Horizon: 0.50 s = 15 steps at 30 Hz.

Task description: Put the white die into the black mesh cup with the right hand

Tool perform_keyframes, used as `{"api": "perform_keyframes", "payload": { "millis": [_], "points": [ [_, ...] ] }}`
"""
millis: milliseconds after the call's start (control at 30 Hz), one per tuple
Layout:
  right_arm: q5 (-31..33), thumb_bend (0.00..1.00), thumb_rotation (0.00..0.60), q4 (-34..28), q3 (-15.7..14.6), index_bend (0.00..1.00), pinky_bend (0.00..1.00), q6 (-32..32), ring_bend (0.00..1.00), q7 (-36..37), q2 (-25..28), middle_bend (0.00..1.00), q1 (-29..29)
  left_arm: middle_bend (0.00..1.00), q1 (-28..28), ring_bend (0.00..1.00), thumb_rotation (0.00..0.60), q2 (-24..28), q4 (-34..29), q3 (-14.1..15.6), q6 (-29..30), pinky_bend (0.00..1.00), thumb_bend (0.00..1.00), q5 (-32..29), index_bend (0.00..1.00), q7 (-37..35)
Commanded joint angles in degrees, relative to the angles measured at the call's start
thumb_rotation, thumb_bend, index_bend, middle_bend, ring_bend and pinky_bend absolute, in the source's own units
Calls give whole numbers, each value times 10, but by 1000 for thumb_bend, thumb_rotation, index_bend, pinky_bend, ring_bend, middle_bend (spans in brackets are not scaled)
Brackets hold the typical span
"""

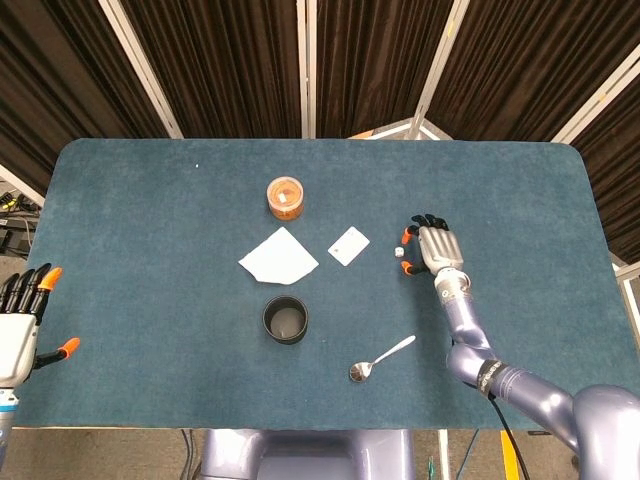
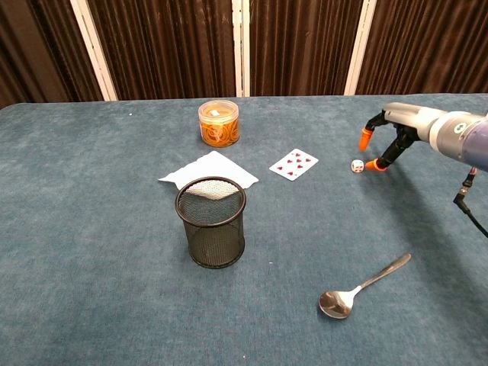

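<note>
The small white die [image 2: 357, 165] sits on the blue felt table [image 2: 91, 252] right of centre in the chest view, just beside the red-pipped playing card [image 2: 293, 163]. The right hand [image 2: 386, 134] hangs right next to it, orange-tipped fingers [image 2: 364, 140] spread apart and holding nothing; one low fingertip looks almost against the die, but whether it touches I cannot tell from either view. From overhead, the right hand [image 1: 430, 247] covers part of the cloth beside the die [image 1: 398, 254], which is only a pale speck there.

The black mesh cup [image 2: 211, 221] stands upright lower left of centre, well apart from the die, its wire wall hiding a corner of the white folded napkin [image 2: 207, 171] behind it. The left hand [image 1: 22, 318] is cut off at the overhead frame's lower left edge, fingers spread, empty. A round transparent jar [image 2: 218, 123] stands further back, contents unclear. A metal spoon [image 2: 361, 287] lies at lower right.
</note>
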Motion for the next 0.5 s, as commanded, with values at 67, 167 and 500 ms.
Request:
{"api": "perform_keyframes", "payload": {
  "millis": [67, 167, 500],
  "points": [
    [0, 210, 600, 28, -5, 422, 0, -15, 0, 10, -16, 128, 6, 0, -3, 0, 600, -2, 2, 2, -8, 0, 46, -2, 0, 4],
    [-3, 228, 600, 50, -5, 423, 0, -23, 0, 22, -28, 131, 10, 0, -4, 0, 600, -4, 2, 2, -8, 0, 46, -1, 0, 6],
    [-25, 281, 600, 108, -3, 466, 0, -33, 0, 56, -60, 150, 20, 0, -7, 0, 600, -6, 4, 2, -11, 0, 46, -2, 0, 7]
  ]
}}
